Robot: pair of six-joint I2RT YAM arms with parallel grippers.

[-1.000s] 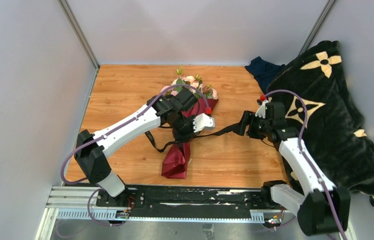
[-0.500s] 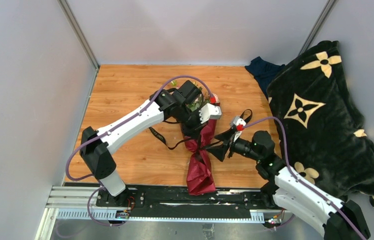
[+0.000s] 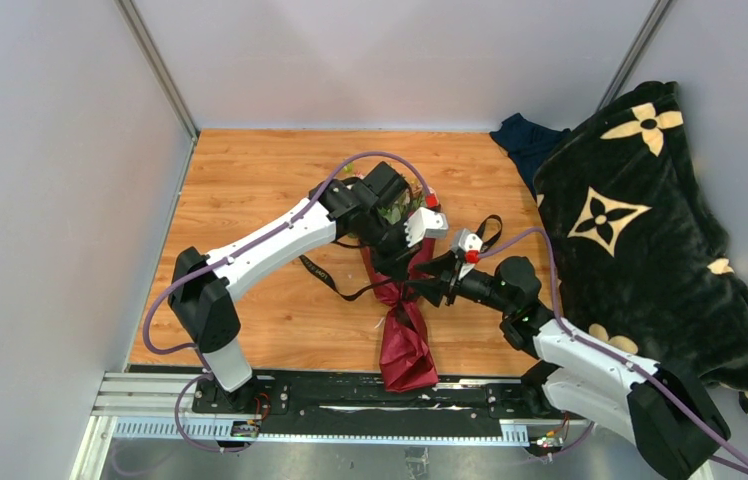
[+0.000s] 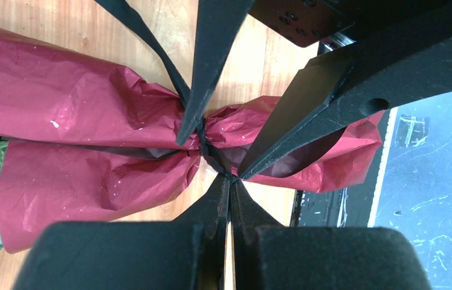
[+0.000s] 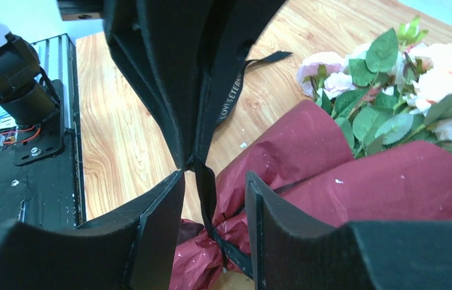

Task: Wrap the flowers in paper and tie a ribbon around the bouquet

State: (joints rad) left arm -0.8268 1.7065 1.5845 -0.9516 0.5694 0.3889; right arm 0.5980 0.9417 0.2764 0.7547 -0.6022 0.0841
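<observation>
left gripper [image 4: 229,181] clamped tight on narrow black lettered ribbon [image 5: 234,90] at cinched waist of dark red paper rose bouquet [image 3: 405,340], laid on wooden table [image 3: 250,180]. right gripper [image 5: 214,176] held partly apart, straddling that ribbon.

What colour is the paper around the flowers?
Dark red paper, clearest in the left wrist view.

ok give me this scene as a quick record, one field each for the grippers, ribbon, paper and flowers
left gripper: shut, pinching the ribbon beside the cinch
right gripper: open, jaws either side of that strand
ribbon: cinched around the narrow waist of the paper, one end loose on the table
paper: dark red, rolled into a cone
flowers: heads and leaves poke out of the wide end
</observation>
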